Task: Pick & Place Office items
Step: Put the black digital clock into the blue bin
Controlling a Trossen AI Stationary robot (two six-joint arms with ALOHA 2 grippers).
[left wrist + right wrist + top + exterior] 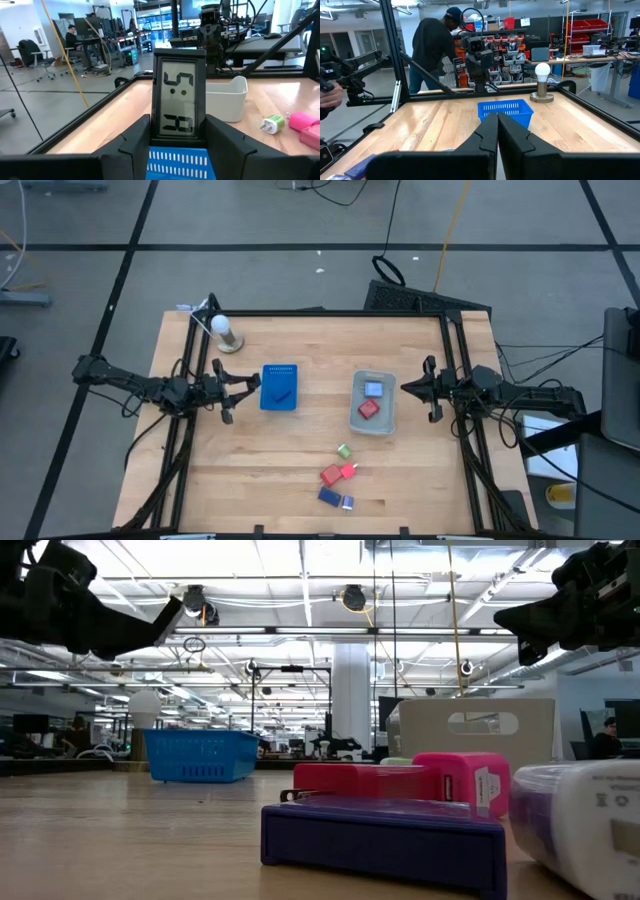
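My left gripper (pixel 245 388) hangs level at the left side of the blue tray (pixel 279 388), shut on a small black-framed digital display (pixel 178 95). A dark piece (pixel 283 393) lies in the tray. My right gripper (pixel 410 388) is shut on nothing, right of the clear bin (pixel 373 418). In the bin lie a pale blue piece (pixel 372 389) and a red one (pixel 368 409). Near the front edge, green (pixel 343 450), red (pixel 331 475), pink (pixel 349 470) and blue (pixel 328 496) pieces rest on the table. My left gripper pinches the display between its two fingers, on the lower part of its two side edges (pixel 155 126). The fingers (pixel 135 137) come in level from the table's left. The display stands upright in the hold, clear of the table, just short of the blue tray (pixel 177 162).
A bulb on a round stand (pixel 225 330) sits at the far left of the table. Black frame rails (pixel 330 313) run along the table's edges. A person (pixel 432 47) stands beyond the table's left side. Bare wood lies between tray, bin and the loose pieces.
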